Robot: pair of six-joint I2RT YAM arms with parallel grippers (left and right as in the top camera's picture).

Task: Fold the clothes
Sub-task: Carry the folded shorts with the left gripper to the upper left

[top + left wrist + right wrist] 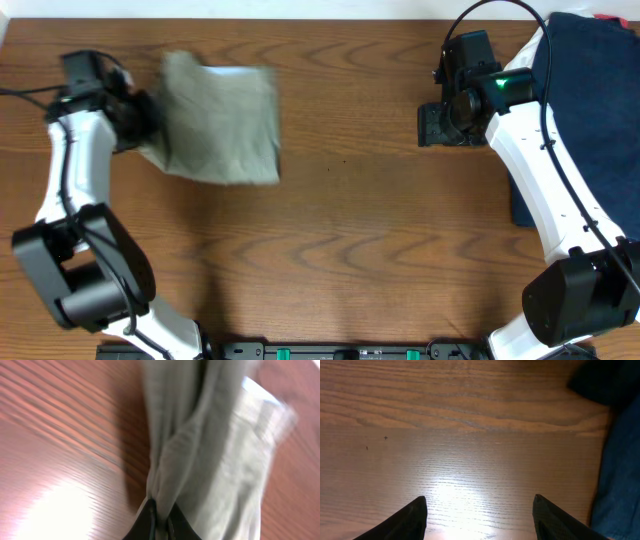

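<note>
Khaki shorts [222,118] | edge pinched in left pincer [159,519] | right pincer [480,506] spread, well apart

- A brown wooden table [350,200] with dark, wavy grain fills nearly the whole overhead view.
- Beyond the table's far edge runs a narrow pale strip [300,8]; what it is cannot be told.
- A patch of white glare [462,497] lies on the table top in the right wrist view, and a softer glow [62,510] in the left wrist view.
</note>
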